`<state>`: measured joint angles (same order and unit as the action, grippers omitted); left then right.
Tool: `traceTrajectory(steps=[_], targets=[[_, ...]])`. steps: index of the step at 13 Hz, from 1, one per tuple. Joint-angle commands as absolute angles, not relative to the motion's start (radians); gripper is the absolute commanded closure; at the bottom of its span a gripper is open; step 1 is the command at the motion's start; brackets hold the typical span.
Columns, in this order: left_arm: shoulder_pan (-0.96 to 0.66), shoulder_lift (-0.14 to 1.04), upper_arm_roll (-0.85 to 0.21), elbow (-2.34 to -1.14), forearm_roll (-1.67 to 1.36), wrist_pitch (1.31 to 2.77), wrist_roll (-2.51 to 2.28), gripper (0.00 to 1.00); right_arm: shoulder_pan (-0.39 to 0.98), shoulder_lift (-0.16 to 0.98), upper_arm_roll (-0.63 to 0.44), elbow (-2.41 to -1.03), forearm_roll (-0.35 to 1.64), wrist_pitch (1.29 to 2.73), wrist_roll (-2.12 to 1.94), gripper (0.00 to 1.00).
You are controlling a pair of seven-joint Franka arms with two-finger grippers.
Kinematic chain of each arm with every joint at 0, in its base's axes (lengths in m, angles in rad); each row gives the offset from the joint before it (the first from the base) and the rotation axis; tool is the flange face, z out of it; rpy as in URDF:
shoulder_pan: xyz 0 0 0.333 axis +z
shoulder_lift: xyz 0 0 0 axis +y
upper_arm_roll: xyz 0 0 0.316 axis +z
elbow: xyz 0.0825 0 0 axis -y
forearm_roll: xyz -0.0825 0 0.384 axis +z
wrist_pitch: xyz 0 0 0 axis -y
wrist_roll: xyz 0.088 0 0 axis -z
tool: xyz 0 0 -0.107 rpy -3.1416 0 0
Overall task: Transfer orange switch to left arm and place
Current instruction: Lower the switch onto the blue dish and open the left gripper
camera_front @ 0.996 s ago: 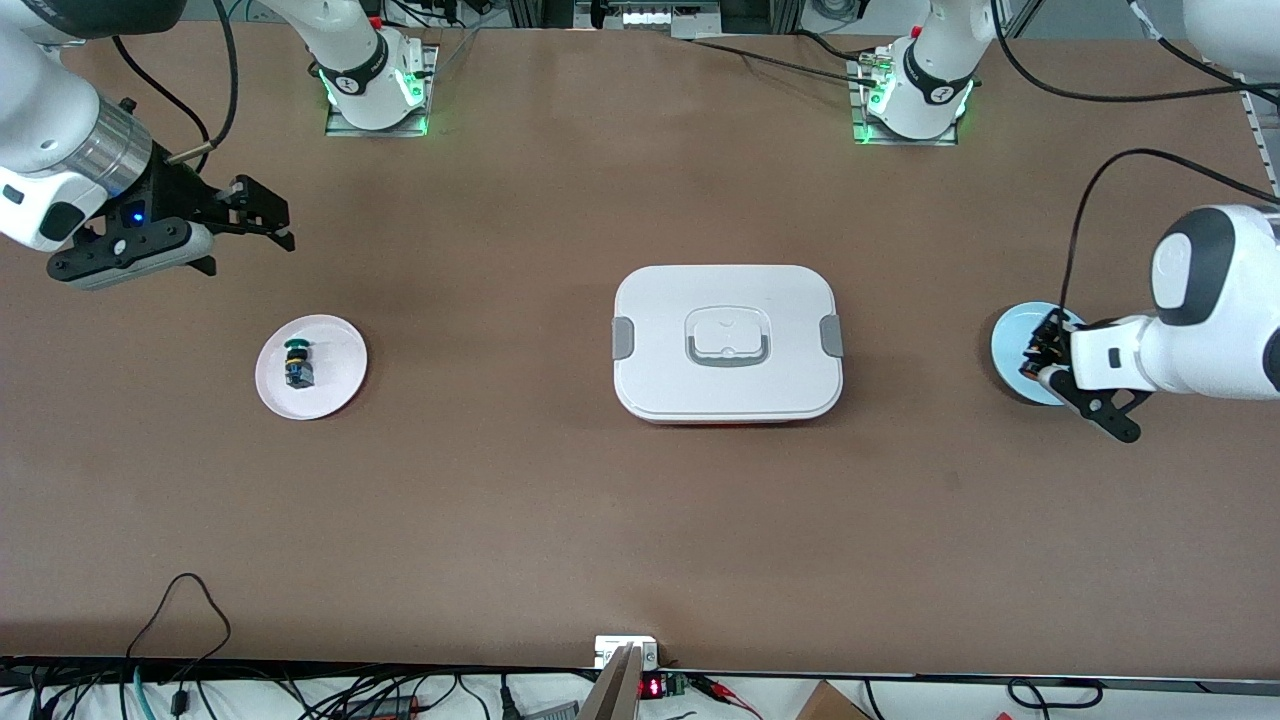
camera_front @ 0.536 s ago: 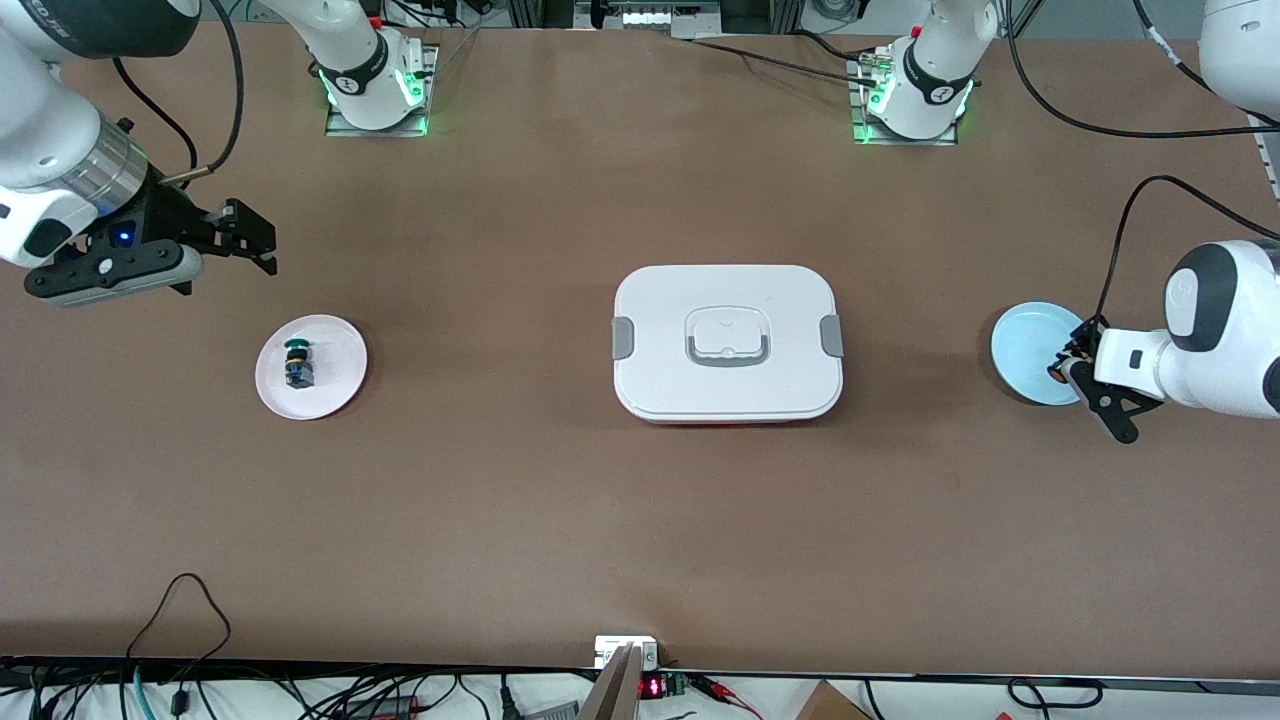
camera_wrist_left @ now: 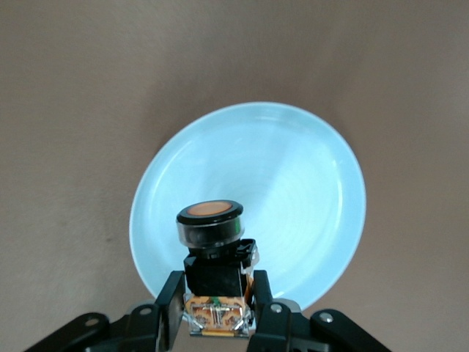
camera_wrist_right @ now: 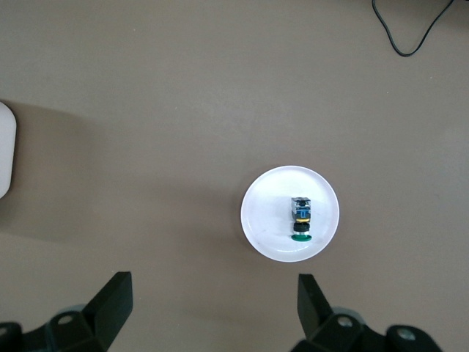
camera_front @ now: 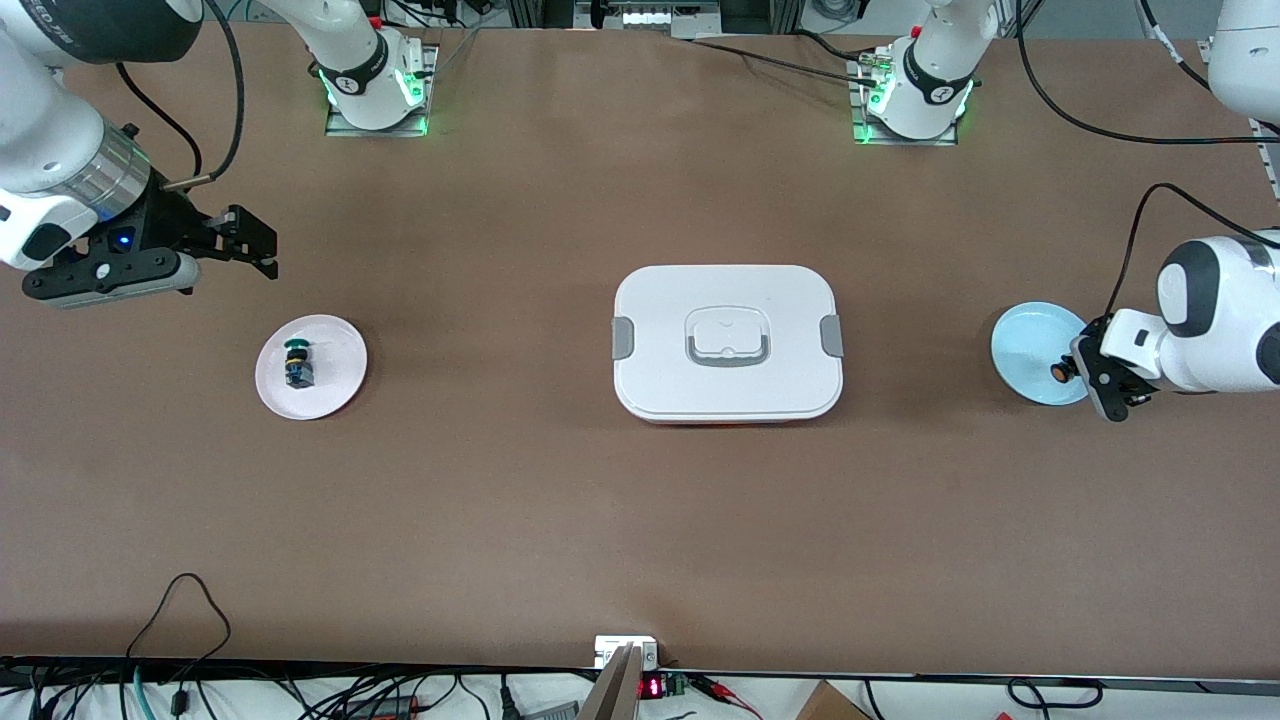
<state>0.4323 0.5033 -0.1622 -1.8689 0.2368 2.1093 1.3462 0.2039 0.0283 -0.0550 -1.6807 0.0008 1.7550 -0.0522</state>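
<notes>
My left gripper is shut on the orange switch and holds it up over the edge of the light blue plate at the left arm's end of the table. In the left wrist view the orange switch sits between my fingers, orange cap up, over the blue plate. My right gripper is open and empty, up in the air at the right arm's end of the table. The white box lies at the table's middle, between the two arms.
A white plate holds a green-capped switch at the right arm's end; both show in the right wrist view, the plate and the switch. Cables lie along the table's near edge.
My left gripper has lowered the orange switch toward the blue plate and turned, moving toward the plate's outer edge. My right gripper has drifted slightly away from the box.
</notes>
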Motion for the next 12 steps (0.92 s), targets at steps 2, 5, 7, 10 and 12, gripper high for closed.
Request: traceTrajectory(steps=[2,5,7,10,12], targets=[[0.453,0.479,-0.186,-1.92,0.258,2.161,1.454,0.72,0.196,0.041,-0.055,-1.655,-0.025,1.749,-0.031,0.0],[0.465,0.477,-0.193,-1.96,0.253,2.198,1.523,0.72,0.198,0.04,-0.058,-1.654,-0.046,1.749,-0.029,0.0],[0.479,0.477,-0.192,-1.994,0.253,2.232,1.539,0.75,0.206,0.037,-0.051,-1.614,-0.043,1.741,-0.034,0.0],[0.48,0.485,-0.192,-1.997,0.253,2.241,1.54,0.75,0.201,0.067,-0.051,-1.595,-0.034,1.74,-0.037,0.0],[0.48,0.492,-0.193,-1.997,0.25,2.246,1.539,0.51,0.195,0.071,-0.055,-1.595,-0.032,1.736,-0.046,0.0]])
